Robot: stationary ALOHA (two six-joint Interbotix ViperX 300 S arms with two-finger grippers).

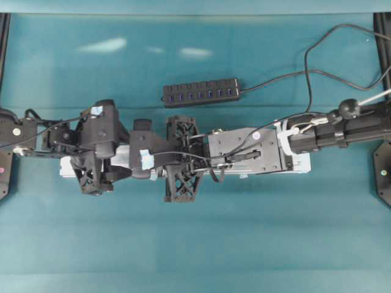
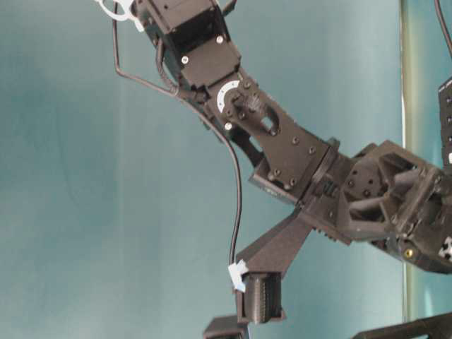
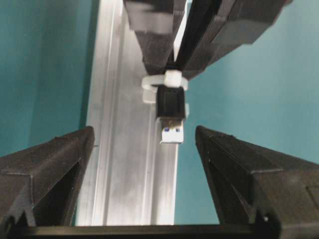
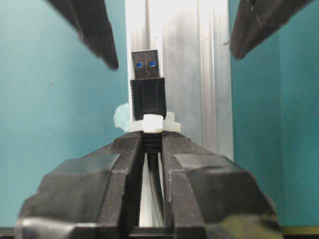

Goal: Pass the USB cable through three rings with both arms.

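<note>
USB cable: thin black cord (image 4: 152, 184) ending in a small black rectangular plug (image 4: 147, 99) with a silver metal tip showing blue inside; the plug pokes out through a white ring and lies over the rail, between the two tools.
Ring: small translucent white plastic loop clip (image 4: 152, 123) standing on the rail, wrapped around the base of the plug, just in front of the right tool's fingertips; the left wrist view shows the same clip (image 3: 172, 79) above the plug.
Rail: long silver grooved aluminium strip (image 4: 209, 74) lying flat on the table, running under both tools.
Right tool: black lattice-framed two-finger tool (image 4: 151, 142), fingers pressed together on the cord right behind the clip.
Left tool: matching black tool (image 3: 144, 144), fingers spread wide, one on each side of the plug tip and touching nothing.
Hub: black multi-port bar with blue sockets (image 1: 201, 93), lying apart from the rail, farther back.
Table: teal cloth-covered surface (image 1: 91, 238) under everything.
</note>
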